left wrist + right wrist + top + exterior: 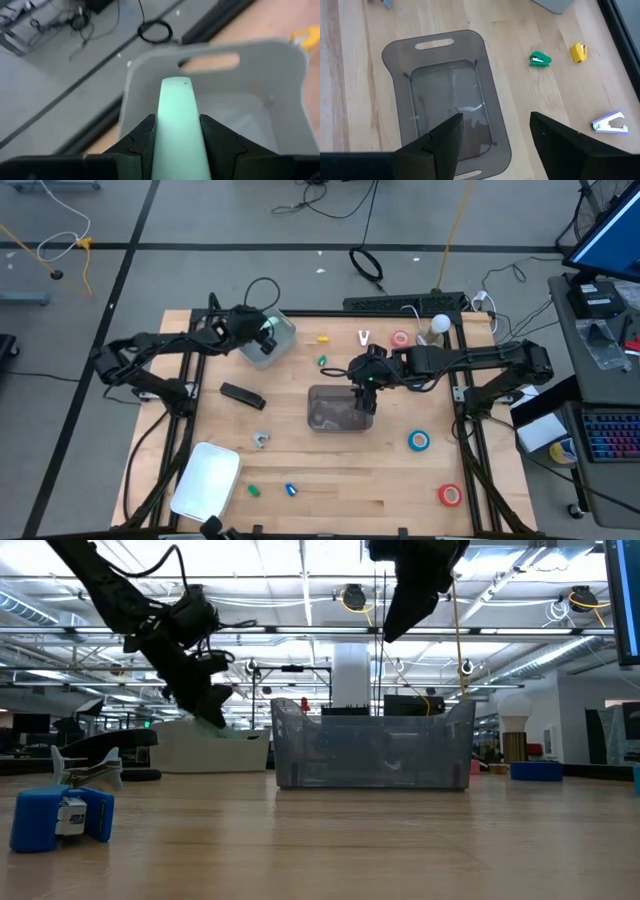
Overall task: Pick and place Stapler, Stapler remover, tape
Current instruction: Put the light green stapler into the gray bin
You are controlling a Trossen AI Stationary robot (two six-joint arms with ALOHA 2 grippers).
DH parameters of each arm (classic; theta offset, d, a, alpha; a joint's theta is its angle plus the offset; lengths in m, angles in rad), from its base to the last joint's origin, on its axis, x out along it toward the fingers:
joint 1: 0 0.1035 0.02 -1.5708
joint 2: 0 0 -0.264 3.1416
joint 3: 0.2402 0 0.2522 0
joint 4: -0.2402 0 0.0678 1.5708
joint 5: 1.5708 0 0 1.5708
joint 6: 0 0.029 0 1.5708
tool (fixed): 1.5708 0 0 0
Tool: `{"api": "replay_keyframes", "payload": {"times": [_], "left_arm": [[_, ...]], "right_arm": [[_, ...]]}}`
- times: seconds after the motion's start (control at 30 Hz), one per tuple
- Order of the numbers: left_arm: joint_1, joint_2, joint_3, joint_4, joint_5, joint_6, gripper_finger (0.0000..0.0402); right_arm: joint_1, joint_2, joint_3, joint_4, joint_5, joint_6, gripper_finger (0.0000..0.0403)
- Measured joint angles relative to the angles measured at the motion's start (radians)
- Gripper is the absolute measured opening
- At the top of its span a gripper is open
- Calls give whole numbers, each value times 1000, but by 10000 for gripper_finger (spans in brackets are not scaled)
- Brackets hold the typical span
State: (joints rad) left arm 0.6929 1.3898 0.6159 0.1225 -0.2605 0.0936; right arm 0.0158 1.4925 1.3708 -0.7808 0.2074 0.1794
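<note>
My left gripper (176, 145) is clamped on the mint stapler (177, 125), hanging over the light grey bin (272, 340) at approx 11 o'clock on the table. The stapler's long axis runs straight out from my fingers, nose over the bin's inside, so I judge the drop is directly below. My right gripper (492, 137) hangs wide and empty over the dark clear bin (395, 55) mid-table. Blue tape (418, 442) lies at 4 o'clock, nearer my right arm.

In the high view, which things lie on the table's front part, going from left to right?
White tray → green small item → blue small item → blue tape roll → red tape roll.
</note>
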Motion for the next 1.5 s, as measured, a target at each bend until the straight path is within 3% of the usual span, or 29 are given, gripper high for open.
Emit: {"api": "replay_keyframes", "payload": {"times": [0.43,1.5], "left_arm": [[61,1,-2,-10,79,15,127],[57,4,-51,-76,96,32,139]], "right_arm": [[-1,0,0,33,0,23,215],[-1,0,0,75,-3,36,215]]}}
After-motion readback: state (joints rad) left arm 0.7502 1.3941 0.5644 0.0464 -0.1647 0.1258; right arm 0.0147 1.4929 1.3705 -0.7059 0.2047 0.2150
